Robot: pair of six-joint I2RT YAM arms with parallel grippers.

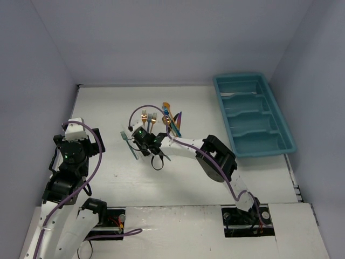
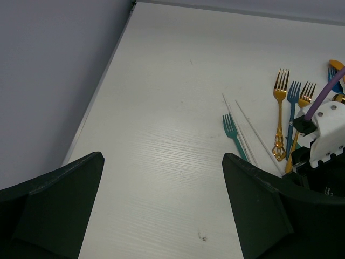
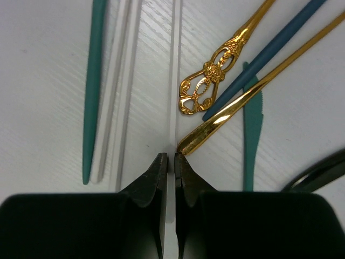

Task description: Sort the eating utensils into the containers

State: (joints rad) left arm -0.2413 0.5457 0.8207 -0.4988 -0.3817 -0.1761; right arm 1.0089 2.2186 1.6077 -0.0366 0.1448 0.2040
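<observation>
The right jaws are clenching a thin clear-white stick (image 3: 173, 81) lying on the counter (image 2: 161, 135) just left of the ornate gold fork (image 3: 204, 90), pinching low, likely because it is so slim. The left jaws are hanging released and empty, well left of that fork. The teal tray (image 1: 264, 150) is sitting well right of it, and its compartments' contents are too faint to tell.

The right arm (image 1: 215, 156) reaches forward and leftward from its base with the elbow bent and the wrist tipped downward. The right pincer (image 3: 170, 162) has its two dark fingers (image 3: 153, 181) drawn together with only a sliver between the tips, nipping a thin clear-white stick (image 3: 174, 81) that runs straight ahead of the pincer. The left arm (image 1: 67, 162) is folded upright over its base, well left of the right pincer, and the left pincer (image 2: 161, 216) is spread wide, holding nothing.
</observation>
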